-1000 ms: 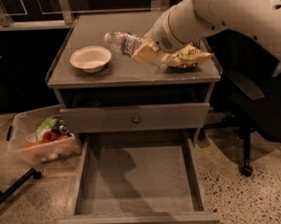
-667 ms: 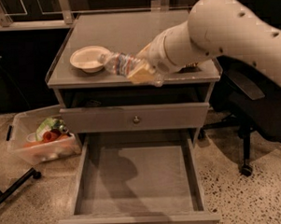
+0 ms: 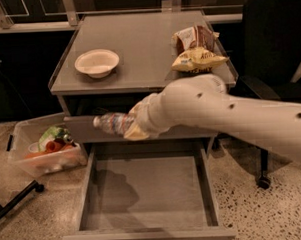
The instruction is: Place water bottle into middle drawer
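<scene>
My gripper [image 3: 132,125] is shut on the water bottle [image 3: 113,123], a small clear plastic bottle with a white cap pointing left. It hangs in the air in front of the closed upper drawer front, above the back part of the open middle drawer [image 3: 147,192]. The drawer is pulled far out and its flat grey floor is bare. My white arm reaches in from the right and hides part of the drawer front behind it.
On the cabinet top [image 3: 147,47] sit a white bowl [image 3: 97,62] at the left and a yellow and a brown-and-white snack bag [image 3: 197,52] at the right. A clear plastic bin [image 3: 44,149] with items stands on the floor left. A black chair [image 3: 272,46] is at the right.
My gripper has carried the bottle off the cabinet top, down and forward past its front edge, to hang over the open drawer. The snack bags are now uncovered.
</scene>
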Tool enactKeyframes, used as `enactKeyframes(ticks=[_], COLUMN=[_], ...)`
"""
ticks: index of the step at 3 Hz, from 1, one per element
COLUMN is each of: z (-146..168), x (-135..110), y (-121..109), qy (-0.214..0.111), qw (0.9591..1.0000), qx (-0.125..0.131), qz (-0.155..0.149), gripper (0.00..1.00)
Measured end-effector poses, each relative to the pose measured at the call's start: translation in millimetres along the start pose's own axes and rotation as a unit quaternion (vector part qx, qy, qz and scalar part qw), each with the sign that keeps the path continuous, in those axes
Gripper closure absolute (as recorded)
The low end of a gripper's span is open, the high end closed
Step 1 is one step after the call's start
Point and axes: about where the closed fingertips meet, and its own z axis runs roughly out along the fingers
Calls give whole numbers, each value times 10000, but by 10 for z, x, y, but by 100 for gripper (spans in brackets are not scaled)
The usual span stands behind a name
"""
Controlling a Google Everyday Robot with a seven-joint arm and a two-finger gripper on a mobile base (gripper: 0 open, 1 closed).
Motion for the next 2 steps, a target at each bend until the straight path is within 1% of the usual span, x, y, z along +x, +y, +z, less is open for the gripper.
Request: enactKeyframes(ticks=[1, 2], z=[285, 285], x=[9, 10], y=[352, 353], qy=[212, 213], qw=[9989, 9989], qx=[-290, -291], qz=[-309, -310], gripper=[100, 100])
